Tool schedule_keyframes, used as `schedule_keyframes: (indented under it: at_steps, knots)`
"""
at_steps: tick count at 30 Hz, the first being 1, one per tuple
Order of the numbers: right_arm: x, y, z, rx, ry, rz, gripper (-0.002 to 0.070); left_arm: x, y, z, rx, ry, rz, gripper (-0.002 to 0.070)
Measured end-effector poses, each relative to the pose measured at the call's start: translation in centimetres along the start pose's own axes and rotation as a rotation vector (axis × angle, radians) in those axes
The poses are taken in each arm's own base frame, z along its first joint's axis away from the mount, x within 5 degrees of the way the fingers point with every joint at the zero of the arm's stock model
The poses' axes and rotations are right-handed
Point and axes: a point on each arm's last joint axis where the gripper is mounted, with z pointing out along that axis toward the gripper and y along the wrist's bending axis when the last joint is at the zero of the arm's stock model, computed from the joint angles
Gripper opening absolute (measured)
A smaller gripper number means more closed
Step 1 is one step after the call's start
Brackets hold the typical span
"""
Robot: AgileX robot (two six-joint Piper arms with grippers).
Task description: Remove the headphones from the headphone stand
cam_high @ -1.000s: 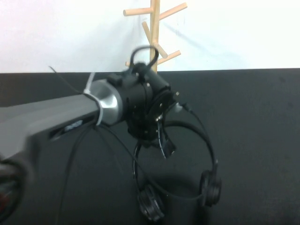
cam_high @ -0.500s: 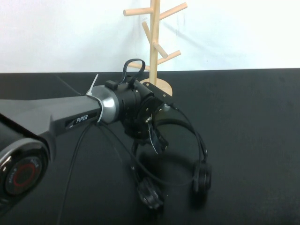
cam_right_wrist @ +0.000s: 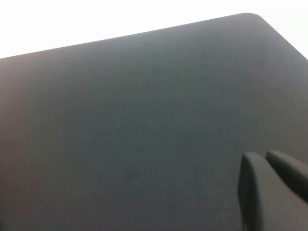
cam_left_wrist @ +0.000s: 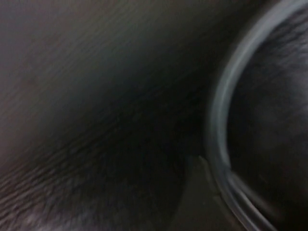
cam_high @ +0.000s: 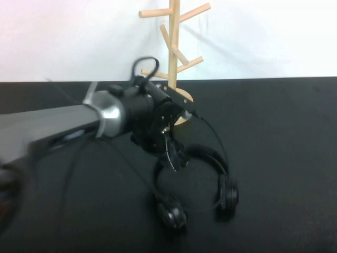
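The black headphones (cam_high: 227, 195) are off the light wooden headphone stand (cam_high: 174, 52), which stands bare at the back of the table. Their two ear cups sit low on the black table, and the headband arches up between them. My left gripper (cam_high: 172, 156) is at the left side of the headband, opening to let go of it, in front of the stand's round base. In the left wrist view the thin curved headband (cam_left_wrist: 219, 120) runs close past the camera. My right gripper (cam_right_wrist: 264, 159) is shut and empty above bare table, and it is out of the high view.
The black table (cam_high: 284, 137) stretches to the right of the headphones. A white wall rises behind the stand. My left arm (cam_high: 63, 129) reaches in from the left with a loose cable hanging under it.
My left gripper has started to open to let go of the headphones. The ear cups have sunk down to the table.
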Motion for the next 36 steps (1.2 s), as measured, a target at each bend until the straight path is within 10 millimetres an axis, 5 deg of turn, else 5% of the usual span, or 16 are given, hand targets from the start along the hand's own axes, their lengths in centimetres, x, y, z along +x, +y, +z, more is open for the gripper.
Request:
schedule_keyframes:
  at_steps: [8,14,20,28,32,36]
  knots:
    - [0.0,0.0,0.0,0.000,0.000,0.000,-0.0008,5.4,0.7,-12.8,-0.004,-0.203,-0.090,0.0048]
    - [0.0,0.0,0.0,0.000,0.000,0.000,-0.0008,11.1,1.7,-19.1,-0.021,-0.337,-0.180,0.0002]
    - [0.0,0.0,0.0,0.000,0.000,0.000,-0.0008,15.5,2.1,-23.2,-0.036,-0.407,-0.219,-0.0001]
    - [0.0,0.0,0.0,0.000,0.000,0.000,-0.0008,19.4,2.8,-26.3,-0.095,-0.430,-0.237,-0.0002]
    - [0.0,0.0,0.0,0.000,0.000,0.000,-0.0008,21.0,3.1,-25.1,-0.178,-0.499,-0.291,-0.0002]
    - [0.0,0.0,0.0,0.000,0.000,0.000,-0.0008,24.7,2.8,-23.5,-0.181,-0.618,-0.353,-0.0002]
